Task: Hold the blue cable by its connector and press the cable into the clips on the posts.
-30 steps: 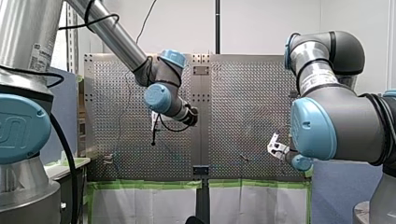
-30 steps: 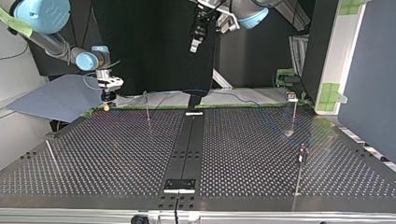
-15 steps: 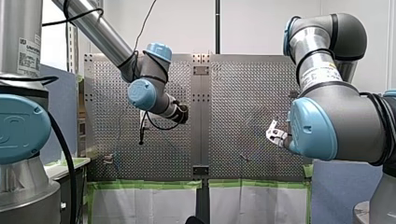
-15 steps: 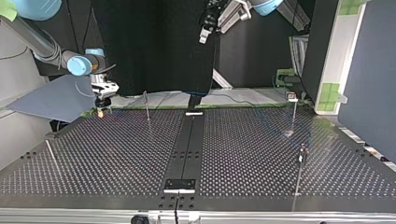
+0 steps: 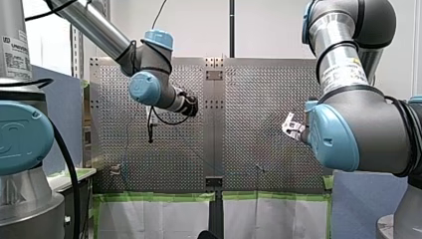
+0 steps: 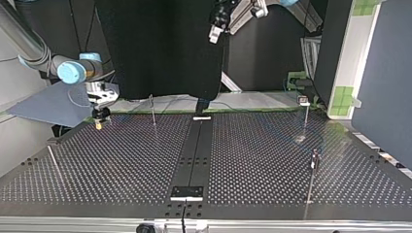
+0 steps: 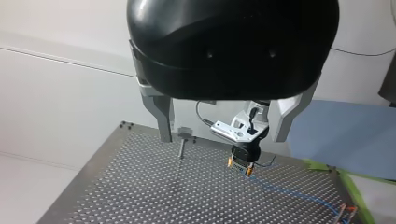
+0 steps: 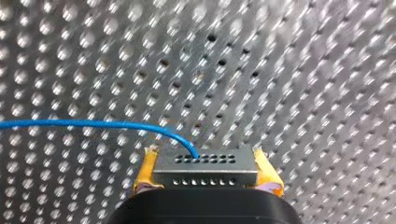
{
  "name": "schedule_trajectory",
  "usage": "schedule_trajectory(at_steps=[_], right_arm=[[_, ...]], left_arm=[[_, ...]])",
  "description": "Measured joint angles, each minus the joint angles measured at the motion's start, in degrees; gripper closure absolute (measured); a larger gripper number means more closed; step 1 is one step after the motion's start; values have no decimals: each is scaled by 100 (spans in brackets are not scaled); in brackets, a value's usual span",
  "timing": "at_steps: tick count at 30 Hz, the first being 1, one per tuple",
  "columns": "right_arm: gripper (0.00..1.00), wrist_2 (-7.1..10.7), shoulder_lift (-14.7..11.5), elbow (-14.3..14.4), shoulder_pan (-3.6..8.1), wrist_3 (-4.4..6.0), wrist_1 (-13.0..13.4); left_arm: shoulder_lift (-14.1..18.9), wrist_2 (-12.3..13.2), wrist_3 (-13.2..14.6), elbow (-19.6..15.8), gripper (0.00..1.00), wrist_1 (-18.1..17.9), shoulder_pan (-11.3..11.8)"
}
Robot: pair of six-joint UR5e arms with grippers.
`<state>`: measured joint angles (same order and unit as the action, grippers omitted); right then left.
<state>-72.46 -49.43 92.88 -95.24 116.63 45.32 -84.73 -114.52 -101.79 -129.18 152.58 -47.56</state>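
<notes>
In the right wrist view my right gripper (image 8: 208,164) has its yellow pads shut on the grey connector (image 8: 205,169). The blue cable (image 8: 93,124) leaves the connector's top and curves away over the perforated table. The top view shows this gripper (image 6: 99,123) over the plate's far left corner. My left gripper (image 6: 214,35) hangs high above the table's middle. The left wrist view shows its own fingers (image 7: 164,119) wide apart with nothing between them. Far ahead of them are my right gripper (image 7: 239,167) and the cable (image 7: 289,191) trailing along the plate.
Thin posts with clips stand on the plate: one (image 6: 152,109) near my right gripper, one (image 6: 305,112) at the top view's far right, one (image 6: 314,164) nearer right. A post with a clip stands at the left. A black rail (image 6: 194,150) splits the table.
My right gripper has carried the connector toward the top view's left and higher above the plate. My left arm has risen and swung toward the front view's left.
</notes>
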Motion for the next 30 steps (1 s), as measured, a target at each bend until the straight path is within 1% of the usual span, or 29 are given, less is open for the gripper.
schedule_trajectory(at_steps=[3,5,9,13,18,27,30], right_arm=[[100,-47,-138,3,-51,-42,-129],[100,-113,-231,13,-84,-103,-219],[100,-259,-391,78,-124,-245,-378],[100,-449,-583,156,-137,-433,-570],[100,-684,-820,172,-134,-669,-806],[100,-1138,-1273,174,-137,-1123,-1260],[100,-1286,-1422,178,-138,-1272,-1382]], left_arm=[[112,11,-63,-106,0,-89,39],[120,37,-133,-185,0,-169,58],[1,82,-289,-377,0,-359,75],[-168,56,-250,-533,0,-539,79],[-414,-12,-111,-585,0,-785,95],[-871,-30,-130,-596,0,-1275,103],[-924,-30,-140,-597,0,-1428,104]])
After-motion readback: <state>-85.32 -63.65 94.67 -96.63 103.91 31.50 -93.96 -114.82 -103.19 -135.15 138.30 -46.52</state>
